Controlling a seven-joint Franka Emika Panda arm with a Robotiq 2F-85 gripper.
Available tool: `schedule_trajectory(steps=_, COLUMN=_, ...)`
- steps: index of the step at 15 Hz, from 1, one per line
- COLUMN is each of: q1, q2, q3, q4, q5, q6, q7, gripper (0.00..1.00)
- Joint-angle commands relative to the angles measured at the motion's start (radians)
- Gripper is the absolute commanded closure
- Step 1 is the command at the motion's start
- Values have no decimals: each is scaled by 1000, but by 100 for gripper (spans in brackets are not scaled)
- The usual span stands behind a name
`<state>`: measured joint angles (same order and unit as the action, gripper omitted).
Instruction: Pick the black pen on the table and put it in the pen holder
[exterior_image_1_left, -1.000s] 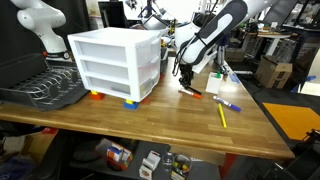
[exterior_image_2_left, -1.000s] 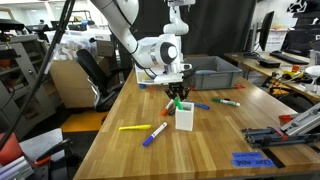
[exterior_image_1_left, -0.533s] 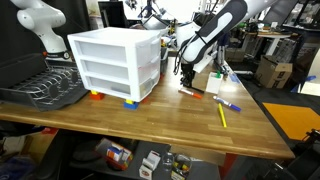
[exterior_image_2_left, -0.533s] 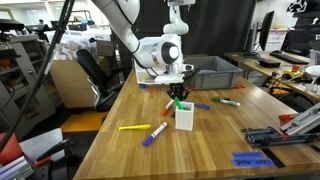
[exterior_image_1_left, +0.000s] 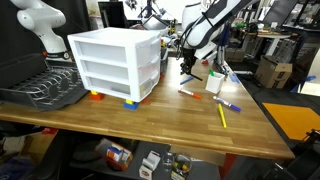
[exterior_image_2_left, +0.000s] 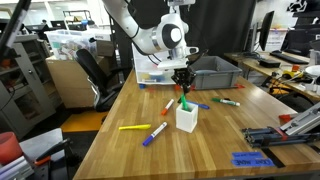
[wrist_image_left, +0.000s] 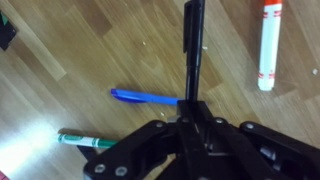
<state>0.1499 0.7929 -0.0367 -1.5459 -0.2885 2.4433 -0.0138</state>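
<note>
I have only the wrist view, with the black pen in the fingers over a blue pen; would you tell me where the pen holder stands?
Observer: The holder stands on the table, off to one side of the fingers in an exterior view, with a gap between them.
Operator: Thank you. Is the pen off the table?
Observer: Yes, the pen is held nearly level above the table.
Operator: Is anything tall nearby?
Observer: A white drawer unit stands on the other side of the fingers, away from the holder.
</note>
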Motion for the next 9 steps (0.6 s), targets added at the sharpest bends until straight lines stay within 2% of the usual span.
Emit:
schedule_trajectory(steps=1, q1=-5, q2=-127, q3=24, q4=-137, q5=30, q6=92, q7=25, gripper=97)
schedule_trajectory(steps=7, q1=10, q2=-276, q3=-3, q4=-287, q5=16, q6=317, q7=123, gripper=97)
schedule_trajectory(steps=9, q1=25, q2=-312, q3=-46, q4=-335, q5=1, q6=403, q7=185, gripper=97)
